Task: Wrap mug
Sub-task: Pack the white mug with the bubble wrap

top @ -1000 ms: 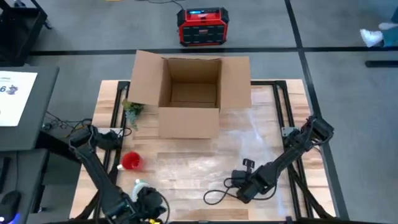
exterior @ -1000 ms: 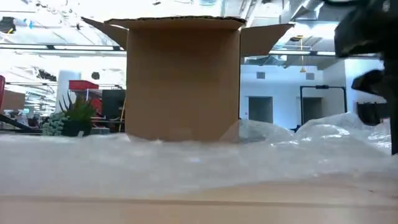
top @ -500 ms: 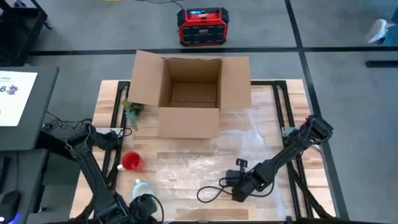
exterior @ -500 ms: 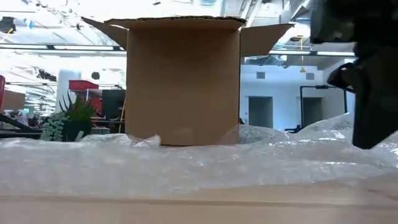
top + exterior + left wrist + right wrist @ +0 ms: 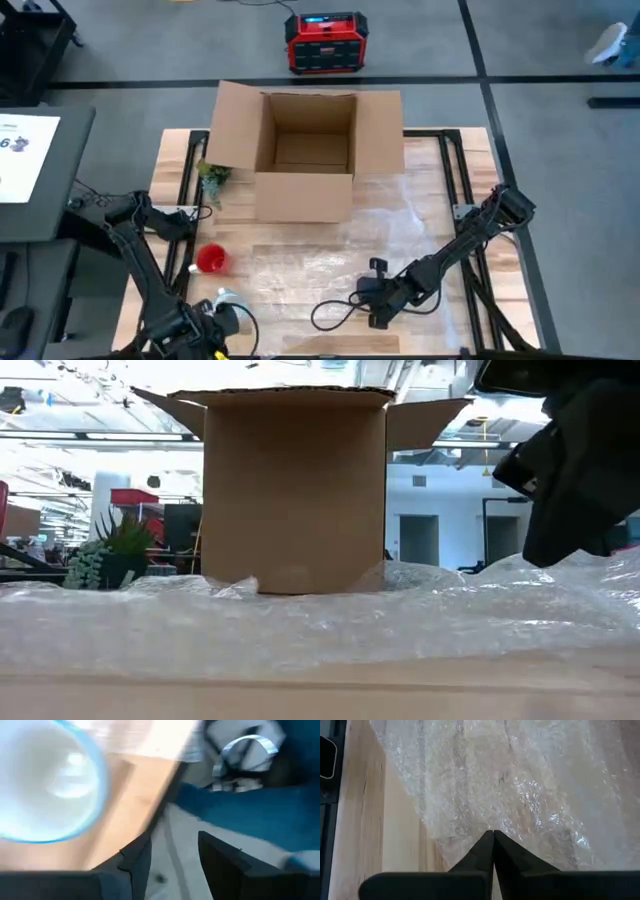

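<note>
Two arms busy, wrap not started imo. High view: right gripper (image 5: 375,305) low at the near edge of the bubble wrap (image 5: 330,265), arm stretched flat across the table (image 5: 470,150); left gripper (image 5: 215,318) at the near-left corner by the white mug (image 5: 226,298). Low view: wrap bunched before the cardboard box (image 5: 295,490). Left wrist view: fingers apart, mug rim beside them, not between. Right wrist view: tips together, not holding the wrap afaict. Next: mug onto the sheet.
</note>
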{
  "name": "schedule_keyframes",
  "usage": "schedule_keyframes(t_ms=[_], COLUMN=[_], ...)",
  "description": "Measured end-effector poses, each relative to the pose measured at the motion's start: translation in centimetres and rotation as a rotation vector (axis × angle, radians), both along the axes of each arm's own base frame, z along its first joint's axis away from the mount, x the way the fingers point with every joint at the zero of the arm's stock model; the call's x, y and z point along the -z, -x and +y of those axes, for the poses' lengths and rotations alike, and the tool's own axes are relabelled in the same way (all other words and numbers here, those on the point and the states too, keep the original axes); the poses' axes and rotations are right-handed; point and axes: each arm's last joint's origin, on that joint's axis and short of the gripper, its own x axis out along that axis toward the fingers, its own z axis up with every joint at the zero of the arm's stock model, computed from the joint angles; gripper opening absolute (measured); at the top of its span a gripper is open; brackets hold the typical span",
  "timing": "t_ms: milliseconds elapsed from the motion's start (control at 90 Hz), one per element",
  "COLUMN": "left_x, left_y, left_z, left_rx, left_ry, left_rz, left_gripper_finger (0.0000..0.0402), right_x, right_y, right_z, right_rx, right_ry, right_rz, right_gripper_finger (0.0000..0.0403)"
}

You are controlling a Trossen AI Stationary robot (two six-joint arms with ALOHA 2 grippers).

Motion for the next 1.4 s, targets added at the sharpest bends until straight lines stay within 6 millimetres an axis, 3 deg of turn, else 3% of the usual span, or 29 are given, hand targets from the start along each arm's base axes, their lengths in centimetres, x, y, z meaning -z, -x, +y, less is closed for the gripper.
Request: schedule_keyframes(t_ms=[278, 544, 656, 744, 867, 922, 1044, 1178, 1311, 1400], left_x=[0.6, 4.3, 4.8, 4.9, 4.9, 4.7, 3.2, -1.1, -5.0, -6.4], left_y=[-0.2, -1.0, -1.5, -2.2, -2.7, -2.9, -3.3, -3.4, -4.2, -5.1], left_z=[1.2, 1.7, 2.3, 2.7, 3.1, 3.4, 4.0, 4.4, 5.0, 5.3], left_rx=[0.166, 0.186, 0.132, 0.107, 0.143, 0.143, 0.122, 0.086, 0.025, 0.018], left_ry=[-0.232, -0.210, -0.203, -0.194, -0.202, -0.225, -0.265, -0.357, -0.442, -0.473], left_rz=[-0.125, -0.116, -0.087, -0.091, -0.086, -0.084, -0.053, -0.124, -0.301, -0.397], left_gripper_finger=[0.0134, 0.0140, 0.0136, 0.0109, 0.0025, 0.0014, 0.0005, 0.0003, 0.0002, 0.0002], right_x=[0.0, 0.0, 0.0, 0.0, 0.0, 0.4, 2.1, 4.1, 5.1, 5.1], right_y=[-0.1, 0.1, 0.1, 0.0, -0.7, -1.3, -1.9, -3.3, -6.8, -9.6], right_z=[-0.2, 0.2, 0.3, 0.2, 0.2, 0.4, 0.8, 1.1, 1.4, 1.9], right_rx=[0.006, -0.005, -0.006, 0.024, 0.116, 0.129, 0.157, 0.241, 0.274, 0.241], right_ry=[-0.001, -0.004, -0.005, -0.025, -0.111, -0.138, -0.136, -0.118, -0.135, -0.126], right_rz=[-0.002, -0.004, -0.004, -0.006, -0.045, -0.075, -0.077, -0.079, -0.116, -0.128], right_gripper_finger=[0.0000, 0.0000, 0.0000, 0.0000, 0.0000, 0.0000, 0.0000, 0.0000, 0.0000, 0.0000])
